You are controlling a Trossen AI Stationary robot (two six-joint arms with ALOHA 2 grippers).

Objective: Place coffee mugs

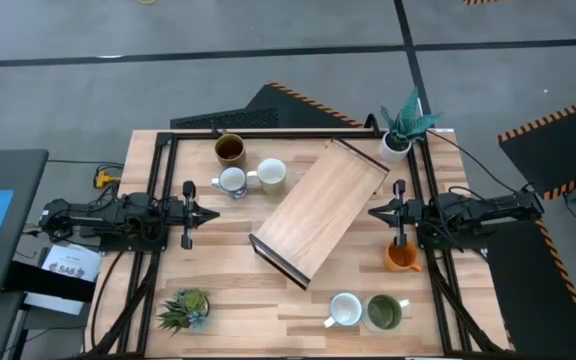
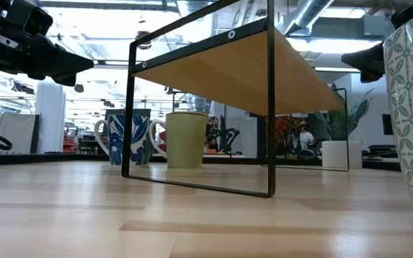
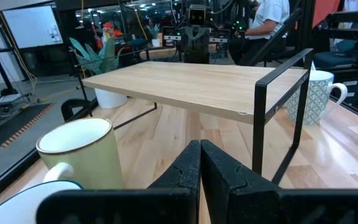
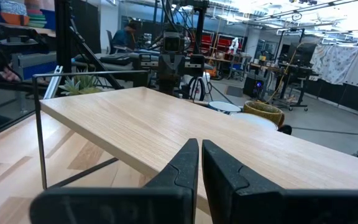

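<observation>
Wooden slats of the table [image 1: 238, 300] fill the middle of my high view, and I read across from the left edge. My left arm lies level at middle left, its left tool [image 1: 211, 213] aimed toward the centre with the fingers pressed together and nothing between them; the left wrist view shows the two dark fingers [image 3: 185, 171] meeting tip to tip. At lower left a small spiky plant [image 1: 185, 308] stands near the table's near edge.

Above the left tool, in the upper left part of the table, I see three mugs close together: a dark brown mug [image 1: 229, 149] farthest back, a white mug with blue pattern [image 1: 232, 182] below it, and a pale cream mug [image 1: 271, 175] just beside that one to the right. In the low view the blue-patterned mug and the cream mug [image 2: 186, 139] stand side by side behind the rack's frame.

A wooden shelf on a black frame [image 1: 320, 209] sits tilted across the centre, with no mug on top.

At lower centre right a white mug [image 1: 345, 310] and an olive green mug [image 1: 384, 313] stand just beside each other. An orange mug [image 1: 401, 258] sits right below the right tool [image 1: 376, 211], whose fingers stand almost together, holding nothing. A white pot with teal leaves [image 1: 398, 140] occupies the upper right corner.
</observation>
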